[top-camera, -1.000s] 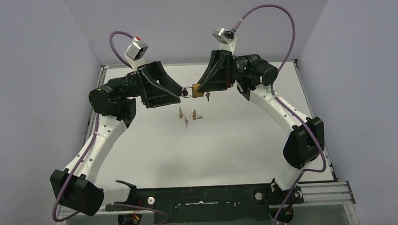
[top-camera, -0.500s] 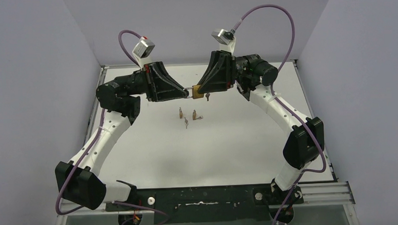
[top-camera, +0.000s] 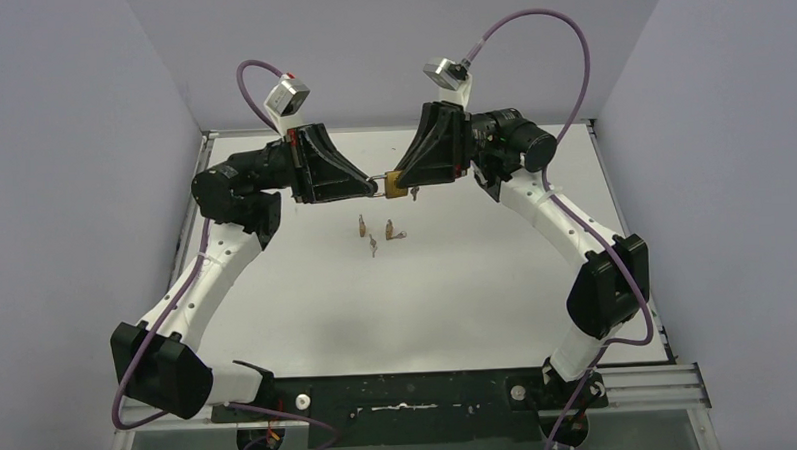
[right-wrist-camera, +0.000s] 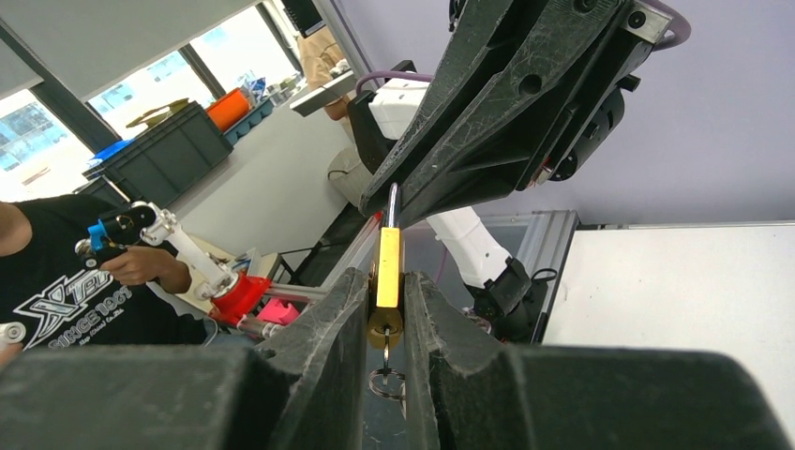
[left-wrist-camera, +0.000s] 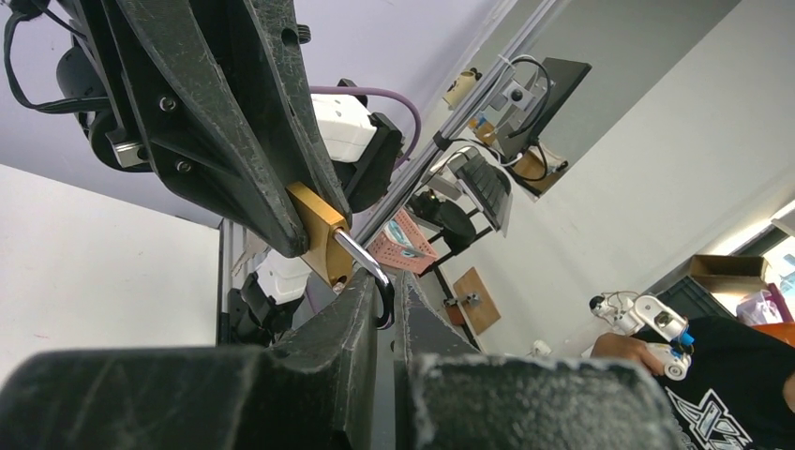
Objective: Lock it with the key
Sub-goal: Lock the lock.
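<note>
A brass padlock (top-camera: 396,183) is held in the air above the far middle of the table. My right gripper (top-camera: 403,181) is shut on its body, seen edge-on in the right wrist view (right-wrist-camera: 387,267). A key (right-wrist-camera: 385,345) sits in the keyhole with a ring hanging below. My left gripper (top-camera: 376,186) is shut on the steel shackle (left-wrist-camera: 367,270), which sticks out of the brass body (left-wrist-camera: 319,230). In the left wrist view the left gripper (left-wrist-camera: 385,298) pinches the shackle's curved end.
A few small metal things lie on the white table (top-camera: 477,282) just below the padlock. The two arms meet tip to tip over the far half of the table. Pale purple walls stand on the left, right and back.
Over the last second my left arm moved right and its fingers came onto the shackle. The right arm and padlock have held still.
</note>
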`<action>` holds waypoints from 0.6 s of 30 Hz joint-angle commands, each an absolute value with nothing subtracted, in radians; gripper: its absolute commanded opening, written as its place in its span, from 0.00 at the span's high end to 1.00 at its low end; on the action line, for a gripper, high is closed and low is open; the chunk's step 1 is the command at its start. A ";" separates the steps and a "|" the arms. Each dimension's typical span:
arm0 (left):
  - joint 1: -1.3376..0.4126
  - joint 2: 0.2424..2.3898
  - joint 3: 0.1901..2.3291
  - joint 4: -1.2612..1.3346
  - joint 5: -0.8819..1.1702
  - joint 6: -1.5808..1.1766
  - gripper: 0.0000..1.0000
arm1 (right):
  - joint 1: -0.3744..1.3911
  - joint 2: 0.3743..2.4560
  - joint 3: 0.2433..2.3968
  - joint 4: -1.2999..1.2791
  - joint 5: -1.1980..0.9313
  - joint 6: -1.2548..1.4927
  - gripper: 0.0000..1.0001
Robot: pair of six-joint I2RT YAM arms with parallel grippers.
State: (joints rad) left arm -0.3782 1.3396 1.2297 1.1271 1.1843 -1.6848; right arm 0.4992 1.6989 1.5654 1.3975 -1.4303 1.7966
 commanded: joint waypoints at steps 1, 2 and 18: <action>-0.389 1.335 1.286 1.245 1.160 -1.735 1.00 | 0.514 1.687 1.610 1.420 -1.422 1.803 1.00; -0.396 1.339 1.288 1.253 1.155 -1.740 1.00 | 0.518 1.688 1.610 1.419 -1.423 1.802 1.00; -0.424 1.343 1.254 1.196 1.084 -1.650 1.00 | 0.538 1.702 1.618 1.412 -1.401 1.776 1.00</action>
State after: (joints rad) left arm -0.3962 1.3495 1.2297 1.1896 1.1706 -1.7012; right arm 0.5117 1.6989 1.5803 1.4052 -1.4330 1.7973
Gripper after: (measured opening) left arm 0.039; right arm 0.161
